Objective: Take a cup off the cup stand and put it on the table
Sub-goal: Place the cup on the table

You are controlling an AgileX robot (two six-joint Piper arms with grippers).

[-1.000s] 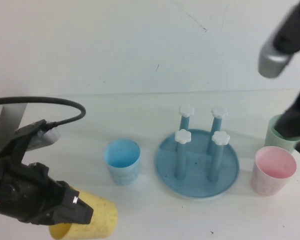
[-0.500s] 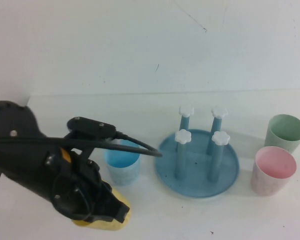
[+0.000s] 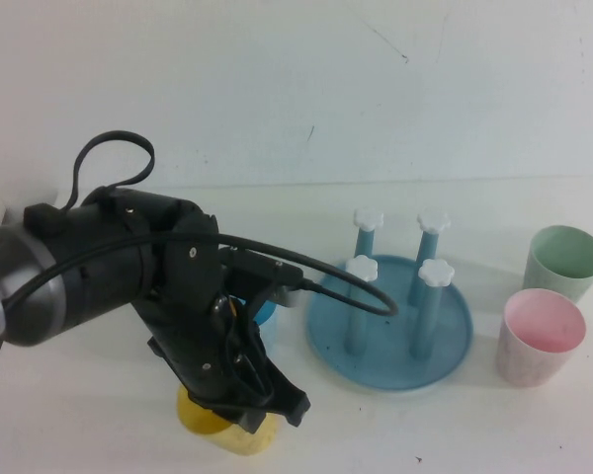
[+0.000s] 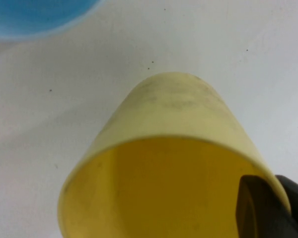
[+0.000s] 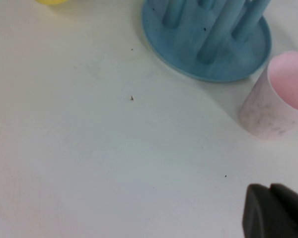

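Because the cup stand (image 3: pixel 389 321) has all four posts bare, the yellow cup (image 3: pixel 217 423) is already off it and sits low at the near left of the table (image 3: pixel 455 434), under the left arm. The left gripper (image 3: pixel 249 400) reaches down over the cup from above, and in the left wrist view one dark finger (image 4: pixel 260 208) lies against the inside of the rim, so the gripper looks clamped on the cup's wall to steady it for setting down. I judge the placing nearly done, though whether the base fully touches the table is hidden. The cup's long axis is tipped well over to the side, mouth toward the left and narrow base toward the right. The right gripper (image 5: pixel 275 210) hangs above bare table near the pink cup (image 5: pixel 278 96), out of the way; it is shut and empty.
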